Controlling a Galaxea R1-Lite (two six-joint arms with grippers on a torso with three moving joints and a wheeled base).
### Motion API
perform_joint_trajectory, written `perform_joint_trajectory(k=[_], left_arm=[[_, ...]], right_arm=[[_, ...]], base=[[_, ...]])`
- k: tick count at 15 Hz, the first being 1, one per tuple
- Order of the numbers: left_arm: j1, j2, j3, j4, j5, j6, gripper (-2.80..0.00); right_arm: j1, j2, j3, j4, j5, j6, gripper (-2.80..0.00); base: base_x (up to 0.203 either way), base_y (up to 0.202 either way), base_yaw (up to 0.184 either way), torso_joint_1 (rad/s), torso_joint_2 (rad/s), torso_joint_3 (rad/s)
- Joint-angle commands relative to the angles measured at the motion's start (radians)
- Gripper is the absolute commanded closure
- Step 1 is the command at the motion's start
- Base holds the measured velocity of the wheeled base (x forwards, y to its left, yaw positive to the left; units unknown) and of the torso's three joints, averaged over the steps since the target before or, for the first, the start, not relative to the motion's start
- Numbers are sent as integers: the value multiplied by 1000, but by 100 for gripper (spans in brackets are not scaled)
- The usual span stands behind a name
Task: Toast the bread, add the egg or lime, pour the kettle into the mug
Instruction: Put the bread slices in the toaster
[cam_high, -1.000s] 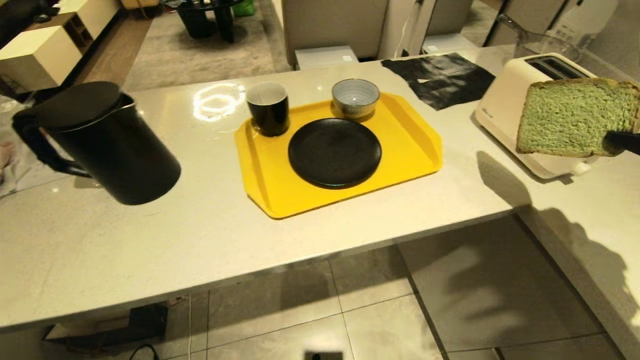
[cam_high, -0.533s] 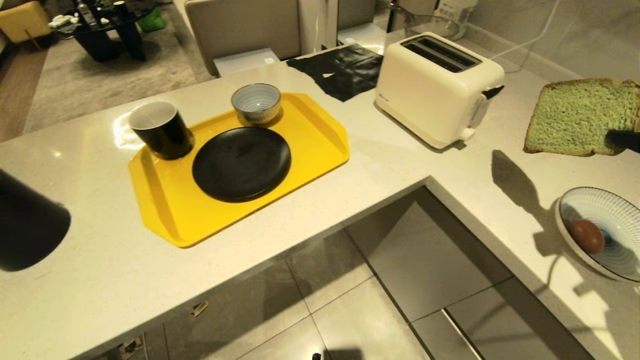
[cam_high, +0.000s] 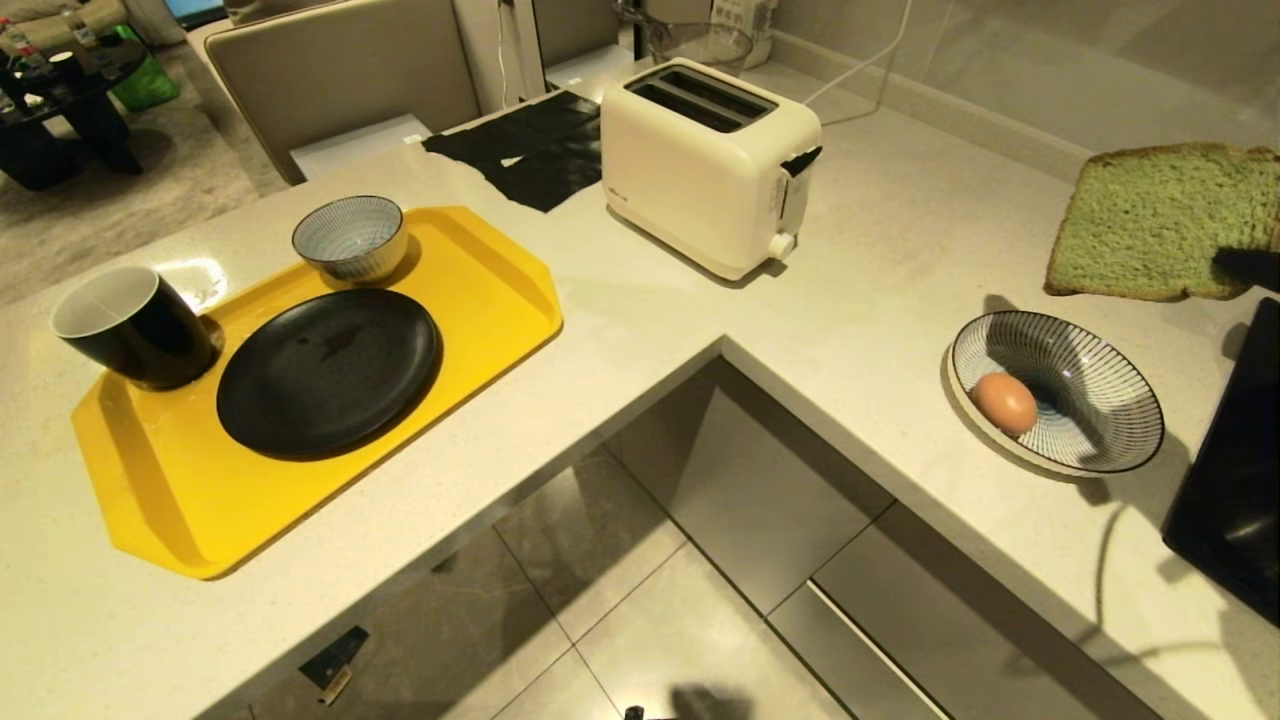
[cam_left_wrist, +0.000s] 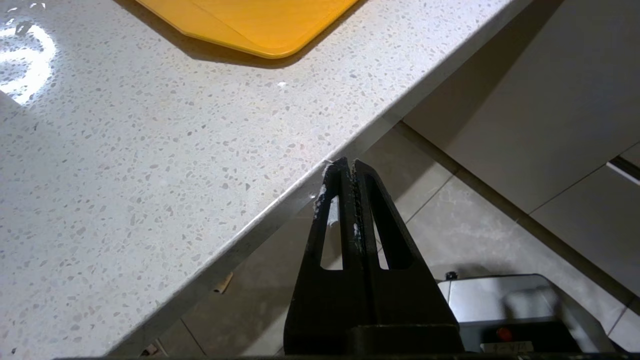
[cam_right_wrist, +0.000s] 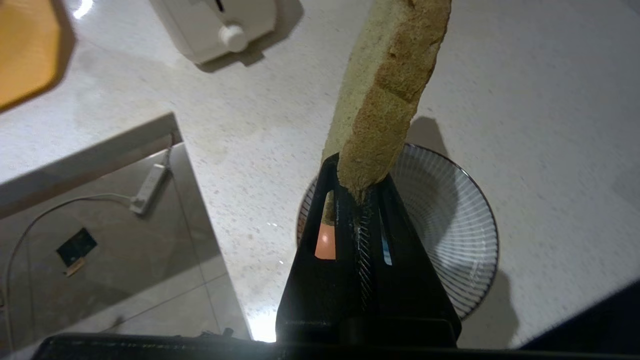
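Up at the right edge of the head view, the right pincer is clamped on the bread, a pale green slice with a tan crust, held upright in the air above the table. From the right wrist view the slice stands edge-on between the closed fingers, its lower end pinched at the tips of the right pincer. Below the bread, at the right of the frame, a striped bowl rests on the table with the egg lying inside it, toward its left side. The cream toaster stands at the upper middle, well apart from the bread, its two slots facing up. At the left, a yellow tray carries the mug at its far left, a black plate in the middle and a small striped cup-bowl behind it. A black sheet lies on the table just left of the toaster. The left pincer shows only in its own wrist view, fingers pressed together on nothing, hanging beside the table edge over the tiled floor.
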Motion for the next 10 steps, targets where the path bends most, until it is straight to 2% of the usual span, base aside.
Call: perform_joint_trajectory(k=[1,2,5,8,10], left_arm=[[0,1,0,-1,0,2,0],[1,1,0,1,0,2,0],[1,1,0,-1,-4,3,0],[0,1,0,-1,0,2,0],[1,1,0,1,0,2,0]], right_arm=[[1,15,-28,-3,23,0,0],[8,30,-53,-3,30,0,0],[106,99,-183,0,12,10,0],[284,207,-327,10,-112,13,0],[373,298,-444,18,-184,11,0]], base=[[0,0,0,0,0,0],[0,0,0,0,0,0],[0,0,0,0,0,0],[0,0,0,0,0,0],[0,0,0,0,0,0]])
